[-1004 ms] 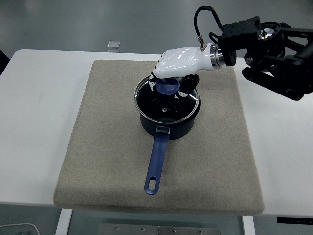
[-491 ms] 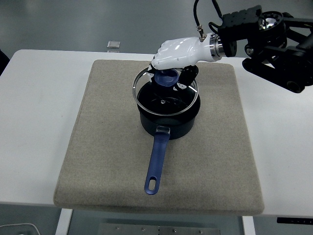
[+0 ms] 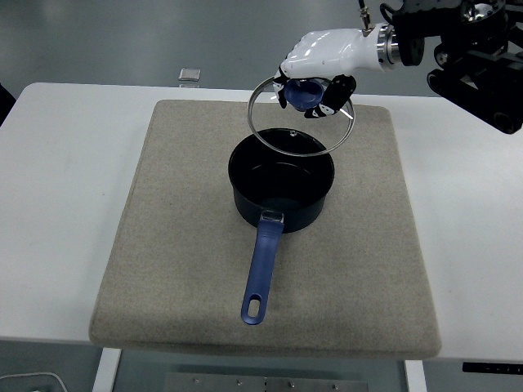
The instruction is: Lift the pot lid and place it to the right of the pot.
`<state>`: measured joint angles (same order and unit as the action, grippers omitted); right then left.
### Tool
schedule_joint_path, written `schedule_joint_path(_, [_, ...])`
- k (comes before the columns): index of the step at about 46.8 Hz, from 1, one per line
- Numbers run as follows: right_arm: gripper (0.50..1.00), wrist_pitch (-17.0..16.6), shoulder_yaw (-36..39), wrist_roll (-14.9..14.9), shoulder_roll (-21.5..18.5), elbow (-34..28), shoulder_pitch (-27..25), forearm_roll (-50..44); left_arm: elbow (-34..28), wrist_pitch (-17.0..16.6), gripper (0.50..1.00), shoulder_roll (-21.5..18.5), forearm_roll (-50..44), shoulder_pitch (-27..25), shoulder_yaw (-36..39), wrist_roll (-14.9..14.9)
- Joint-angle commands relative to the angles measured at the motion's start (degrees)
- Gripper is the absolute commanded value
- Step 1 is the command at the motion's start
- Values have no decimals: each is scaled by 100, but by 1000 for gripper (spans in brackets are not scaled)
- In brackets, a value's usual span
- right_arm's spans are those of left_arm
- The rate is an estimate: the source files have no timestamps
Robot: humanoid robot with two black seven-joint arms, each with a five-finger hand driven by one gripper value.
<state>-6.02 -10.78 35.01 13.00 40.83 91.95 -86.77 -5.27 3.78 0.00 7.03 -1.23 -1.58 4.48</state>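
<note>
Lid [image 3: 301, 117] is off the pot, held in the air by the right hand [image 3: 320, 55], whose fingers grasp the blue knob [image 3: 301, 95] from above. Glass disc hangs tilted just below the palm, its lower rim above the far edge of the pot [image 3: 282, 192] but clear of it, no contact. Pot sits below and slightly toward the camera from the hand, open, dark inside, blue handle [image 3: 261, 273] pointing at the near table edge, all on a grey mat [image 3: 180, 245]. Left hand not in view.

Progress: lift part done, lid fully clear of the pot. Left to do: carry it over to the bare mat on the pot's right, lower it flat, let go. Roughly halfway, judging by position. Spot to the right looks free of clutter.
</note>
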Motion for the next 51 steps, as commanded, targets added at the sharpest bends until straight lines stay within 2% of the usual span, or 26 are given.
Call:
schedule_joint_path(1, [500, -48, -11, -1, 19, -153, 7, 3, 0, 0, 1000, 0, 0, 0, 0, 0])
schedule_joint_path(18, [500, -58, -160, -1, -16, -997, -116, -24, 0, 0, 1000, 0, 0, 0, 0, 0])
schedule_joint_path(29, [500, -5, -407, -1, -8, -1305, -187, -6, 0, 0, 1000, 0, 0, 0, 0, 0])
schedule_joint_path(51, [500, 4, -723, -1, 89, -1402, -494, -24, 0, 0, 1000, 0, 0, 0, 0, 0])
